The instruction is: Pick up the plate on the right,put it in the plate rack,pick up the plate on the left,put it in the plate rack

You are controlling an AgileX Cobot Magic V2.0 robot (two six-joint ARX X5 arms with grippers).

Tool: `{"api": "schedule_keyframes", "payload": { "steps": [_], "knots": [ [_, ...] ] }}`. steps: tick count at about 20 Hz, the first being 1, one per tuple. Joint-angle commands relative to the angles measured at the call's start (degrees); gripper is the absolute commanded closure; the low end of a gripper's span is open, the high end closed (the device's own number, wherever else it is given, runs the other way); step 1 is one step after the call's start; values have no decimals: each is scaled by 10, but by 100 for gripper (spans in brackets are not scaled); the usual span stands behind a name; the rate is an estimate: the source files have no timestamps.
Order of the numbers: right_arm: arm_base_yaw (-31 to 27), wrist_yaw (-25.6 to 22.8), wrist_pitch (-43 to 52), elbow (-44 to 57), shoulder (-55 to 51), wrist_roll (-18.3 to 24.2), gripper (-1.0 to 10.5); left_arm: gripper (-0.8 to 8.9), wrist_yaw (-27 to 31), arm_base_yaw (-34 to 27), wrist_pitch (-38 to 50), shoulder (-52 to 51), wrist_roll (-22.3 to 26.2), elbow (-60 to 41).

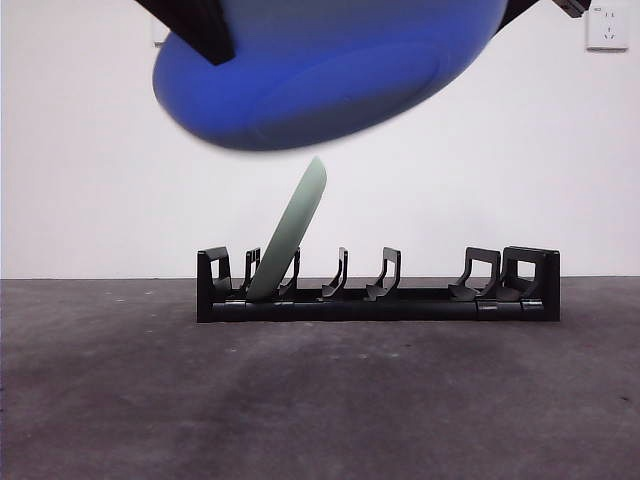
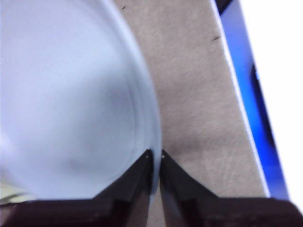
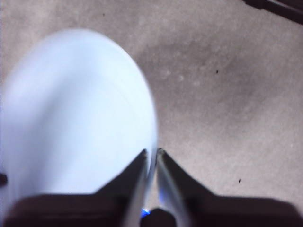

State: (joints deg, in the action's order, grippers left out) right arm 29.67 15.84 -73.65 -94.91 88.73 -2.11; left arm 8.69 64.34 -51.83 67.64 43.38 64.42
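plate rack [image 1: 400, 300] sits low and black across the middle of the grey table [image 1: 300, 420], well back toward the white wall. we see a pale green plate [image 1: 290, 235] standing on edge in it, between prongs near one end and leaning toward the middle; the other slots hold nothing.

high over that end hangs the blue plate [image 1: 330, 70], tilted, blurred, clear of the rack and of the green plate's top edge. dark arm parts meet it at both upper sides, one big [image 1: 200, 25] and one small [image 1: 520, 10]; we cannot tell from the front which arm is which.

in the left wrist view the left gripper [image 2: 155, 158] has its jaws almost together, pinching the thin rim of the blue plate [image 2: 71, 94], which looks washed-out and pale there. the right wrist view shows much the same: the right gripper [image 3: 152, 156] closed to a narrow slit on the plate's [image 3: 71, 123] rim, bare table beneath.

a wall socket [image 1: 607, 25] shows at the top corner.
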Motion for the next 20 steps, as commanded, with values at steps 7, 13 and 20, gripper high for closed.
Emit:
{"api": "schedule_keyframes", "payload": {
  "steps": [7, 13, 20],
  "knots": [
    [2, -92, 41, -2, -132, -22, 596, 820, -73, -10, 130, 15, -40, -1],
    [3, -140, 58, -2, -300, -55, 600, 821, -139, -76, 366, 81, -156, -1],
    [3, -170, -44, -2, -403, -68, 603, 821, -202, -179, 665, 190, -361, 1]
  ]
}}
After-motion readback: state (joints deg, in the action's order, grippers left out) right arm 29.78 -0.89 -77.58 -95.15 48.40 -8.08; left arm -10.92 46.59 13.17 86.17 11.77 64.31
